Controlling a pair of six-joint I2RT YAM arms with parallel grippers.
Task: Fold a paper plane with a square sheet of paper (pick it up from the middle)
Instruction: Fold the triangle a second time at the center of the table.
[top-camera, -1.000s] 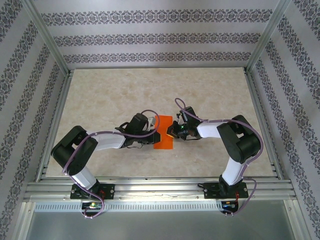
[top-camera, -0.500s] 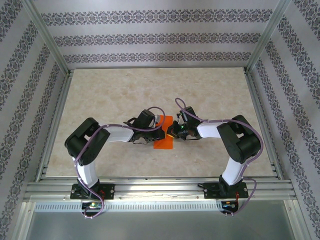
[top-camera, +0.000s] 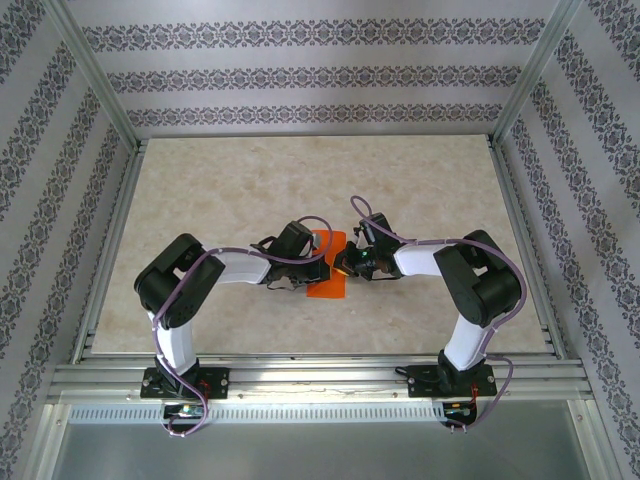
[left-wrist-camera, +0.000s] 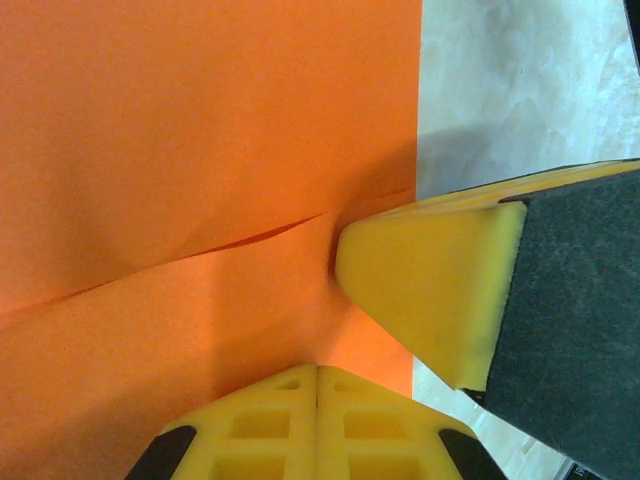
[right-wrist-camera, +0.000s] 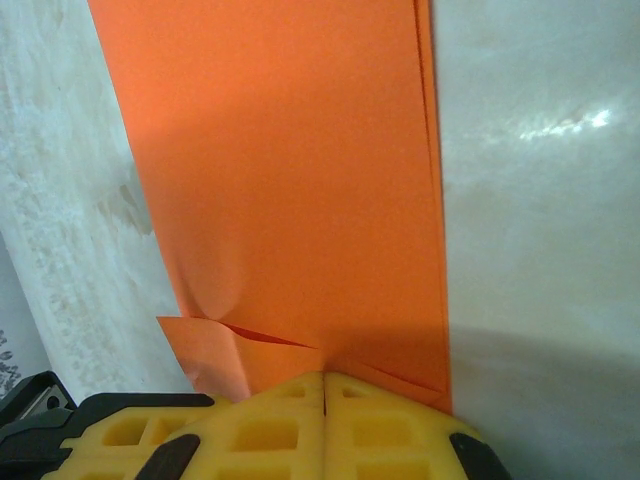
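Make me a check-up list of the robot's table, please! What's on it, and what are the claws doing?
Surface: pale marbled table, flat.
Job's things: orange square sheet of paper, folded into a narrow strip and creased, lying between the arms.
Clutter: nothing seen.
Grippers: left gripper and right gripper both shut, pressing on the sheet from opposite sides.
Cables: purple cables looping along both arms.
Surroundings: patterned walls and a metal frame.
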